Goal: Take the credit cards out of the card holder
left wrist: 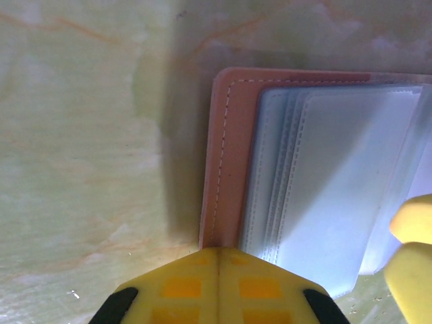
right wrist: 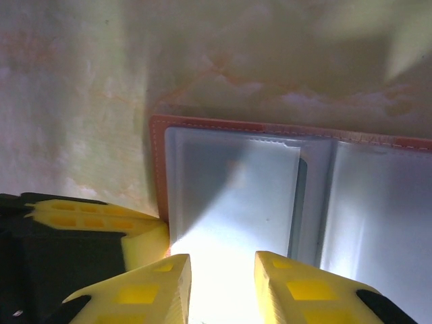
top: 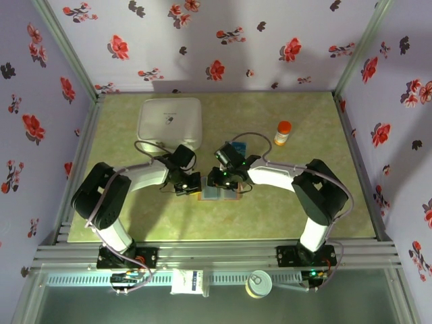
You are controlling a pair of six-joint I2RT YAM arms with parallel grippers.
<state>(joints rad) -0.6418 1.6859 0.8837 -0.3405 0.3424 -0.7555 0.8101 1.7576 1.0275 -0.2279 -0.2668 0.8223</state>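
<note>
Over the card holder (right wrist: 229, 196), right gripper (right wrist: 223, 270) part-open, left gripper (left wrist: 219, 256) closed, perhaps touching.

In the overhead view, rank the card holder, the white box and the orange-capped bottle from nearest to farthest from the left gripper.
1. card holder: just right of the left gripper, mid-table.
2. white box: farther back, slightly left.
3. orange-capped bottle: back right of the table.

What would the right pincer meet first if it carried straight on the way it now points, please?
Most likely the card holder: in the right wrist view, the right pincer stands open, aimed at its pale inner pocket, though I cannot judge the depth.
</note>
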